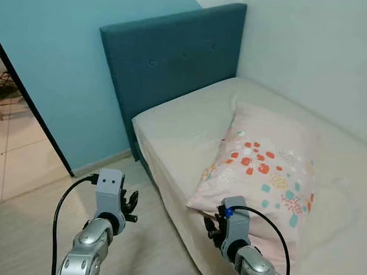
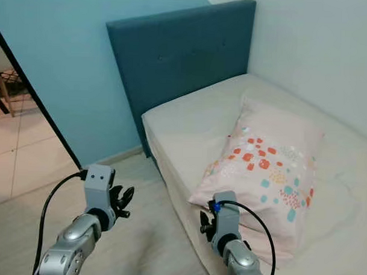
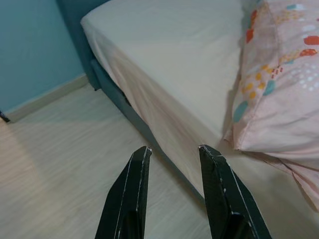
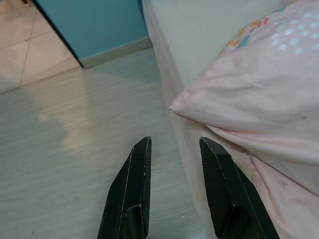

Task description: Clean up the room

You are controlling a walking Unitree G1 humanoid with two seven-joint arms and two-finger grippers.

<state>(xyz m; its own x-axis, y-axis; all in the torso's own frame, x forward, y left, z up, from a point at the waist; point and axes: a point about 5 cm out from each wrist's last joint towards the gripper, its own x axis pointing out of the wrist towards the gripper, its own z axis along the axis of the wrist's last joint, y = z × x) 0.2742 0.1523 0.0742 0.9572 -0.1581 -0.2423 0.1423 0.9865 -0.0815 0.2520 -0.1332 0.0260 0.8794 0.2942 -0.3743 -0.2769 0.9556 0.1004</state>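
Right wrist view: right gripper [image 4: 174, 149] parted, empty, near pillow [image 1: 264, 167] corner; left gripper [image 3: 174, 154] likewise. I advise pinching that corner squarely.

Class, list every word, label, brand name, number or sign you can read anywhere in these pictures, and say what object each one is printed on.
None: no readable text shows in any view.
The pillow on the bed carries coloured blotches and dots only, no letters.
The headboard is plain fabric with buttons.
The left end effector and right end effector show no markings.
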